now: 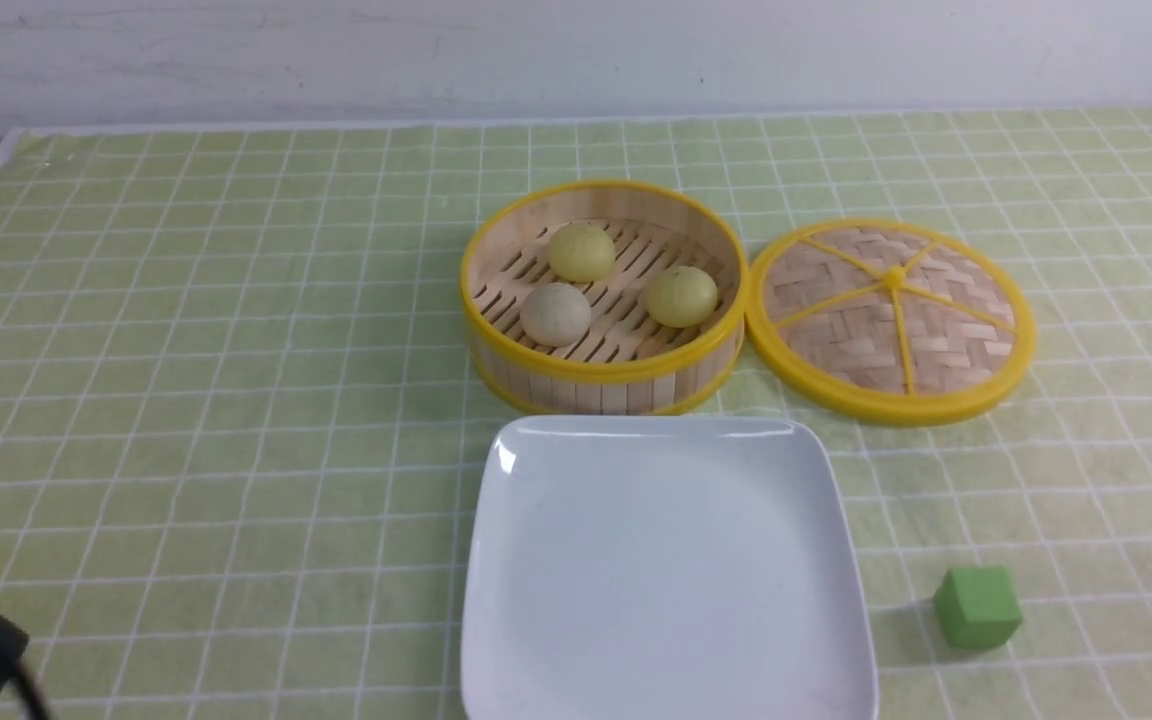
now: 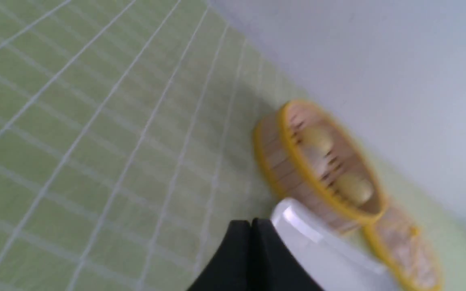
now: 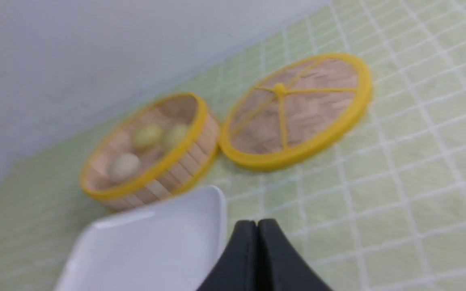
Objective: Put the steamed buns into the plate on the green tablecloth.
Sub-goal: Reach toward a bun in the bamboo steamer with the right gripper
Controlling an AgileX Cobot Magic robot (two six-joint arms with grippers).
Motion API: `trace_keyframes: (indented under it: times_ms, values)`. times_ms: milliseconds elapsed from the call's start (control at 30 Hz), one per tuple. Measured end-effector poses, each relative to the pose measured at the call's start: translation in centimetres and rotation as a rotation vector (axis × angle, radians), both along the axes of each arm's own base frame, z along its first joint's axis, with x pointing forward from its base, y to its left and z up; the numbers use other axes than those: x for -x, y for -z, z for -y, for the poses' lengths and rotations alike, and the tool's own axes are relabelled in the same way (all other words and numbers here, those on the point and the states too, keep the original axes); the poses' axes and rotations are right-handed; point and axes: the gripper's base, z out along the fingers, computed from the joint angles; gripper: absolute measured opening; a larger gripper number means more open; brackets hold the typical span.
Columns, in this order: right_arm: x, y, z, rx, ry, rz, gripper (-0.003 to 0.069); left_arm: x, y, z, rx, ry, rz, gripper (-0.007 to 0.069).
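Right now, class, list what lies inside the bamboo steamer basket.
Inside the steamer basket: three steamed buns, two pale yellow, one greyish-white. The lid is off, so only the slats under each bun are hidden.

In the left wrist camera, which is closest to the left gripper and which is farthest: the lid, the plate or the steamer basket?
1. The plate, right next to the left gripper.
2. The steamer basket, just behind the plate.
3. The lid, lying flat past the basket, farthest away.

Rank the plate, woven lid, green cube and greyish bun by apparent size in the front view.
1. plate
2. woven lid
3. green cube and greyish bun look alike; the cube sits nearer the camera, so I won't rank them.
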Motion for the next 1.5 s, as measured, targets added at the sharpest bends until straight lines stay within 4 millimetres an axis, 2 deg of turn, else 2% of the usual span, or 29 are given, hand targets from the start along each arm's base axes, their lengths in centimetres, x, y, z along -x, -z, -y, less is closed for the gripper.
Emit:
trace_keyframes:
  times_ms: [33,67,100,167,200,300,467,500,533,567,633,667,700,833,867,933,1000,1067,1200,1367,1433,1500]
  values:
    - [-0.8,-1.0,0.1,0.022,0.016,-0.14,-0.001,-0.7,-0.4,-0.1,-0.064,0.016,-0.141,0.0002]
    - [-0.9,-1.1,0.1,0.028,0.019,-0.159,-0.001,-0.8,-0.2,-0.1,-0.066,0.021,-0.172,0.0002]
    - [-2.4,-2.0,-0.1,0.037,0.012,-0.3,-0.0008,-1.7,-0.4,-0.4,-0.142,0.04,-0.355,0.0002]
    - [-3.5,-2.4,-0.5,0.037,-0.018,-0.367,-0.0006,-2.6,-0.5,-0.6,-0.189,0.05,-0.456,0.0002]
    - [-5.8,-2.8,-1.5,0.046,-0.121,-0.447,-0.0001,-3.8,-0.6,-0.9,-0.258,0.081,-0.574,0.0002]
    - [-9.8,-2.3,-3.9,0.021,-0.395,-0.511,0.0015,-6.4,-0.8,-1.1,-0.328,0.14,-0.692,0.0002]
    - [-16.1,-1.0,-6.5,-0.032,-0.686,-0.497,0.0097,-9.4,-0.7,-1.1,-0.342,0.188,-0.774,0.0002]
    - [-17.5,-0.8,-6.7,-0.025,-0.714,-0.495,0.0117,-9.7,-0.6,-1.1,-0.337,0.193,-0.785,0.0004]
    - [-17.5,-0.8,-6.7,-0.029,-0.714,-0.494,0.0122,-9.8,-0.5,-1.1,-0.336,0.193,-0.788,0.0004]
    - [-20.5,-0.5,-7.2,-0.026,-0.741,-0.492,0.0169,-10.0,-0.3,-1.0,-0.33,0.198,-0.8,0.0012]
    - [-23.7,-0.4,-7.9,-0.015,-0.765,-0.487,0.0222,-10.2,-0.3,-1.0,-0.331,0.205,-0.793,0.0024]
    - [-24.0,-0.4,-8.0,-0.014,-0.768,-0.488,0.0232,-10.2,-0.3,-1.0,-0.331,0.206,-0.791,0.0024]
    - [-26.5,-0.3,-9.1,0.005,-0.805,-0.478,0.0269,-10.4,-0.4,-0.9,-0.332,0.216,-0.777,0.0043]
    - [-32.6,0.2,-13.0,0.083,-0.935,-0.457,0.0334,-10.5,-0.4,-0.6,-0.312,0.232,-0.755,0.0113]
    - [-32.8,0.2,-13.2,0.086,-0.945,-0.463,0.0339,-10.5,-0.4,-0.6,-0.311,0.233,-0.754,0.0118]
    - [-35.8,0.8,-15.1,0.166,-0.993,-0.52,0.0351,-10.6,-0.4,-0.6,-0.302,0.234,-0.75,0.0181]
    - [-37.9,1.2,-16.1,0.228,-0.978,-0.554,0.0354,-10.6,-0.5,-0.6,-0.302,0.234,-0.747,0.0221]
    - [-41.0,1.7,-17.2,0.381,-0.875,-0.565,0.0358,-10.7,-0.5,-0.5,-0.298,0.233,-0.741,0.029]
    - [-42.7,1.8,-18.7,0.522,-0.773,-0.535,0.0358,-10.7,-0.5,-0.5,-0.288,0.232,-0.734,0.0333]
    - [-42.0,2.0,-21.0,0.558,-0.782,-0.536,0.0358,-10.7,-0.5,-0.4,-0.283,0.233,-0.733,0.0339]
    - [-41.8,2.8,-21.9,0.58,-0.797,-0.547,0.0358,-10.7,-0.5,-0.4,-0.281,0.233,-0.733,0.034]
    - [-42.1,5.0,-22.2,0.622,-0.793,-0.586,0.0358,-10.7,-0.5,-0.4,-0.281,0.233,-0.733,0.034]
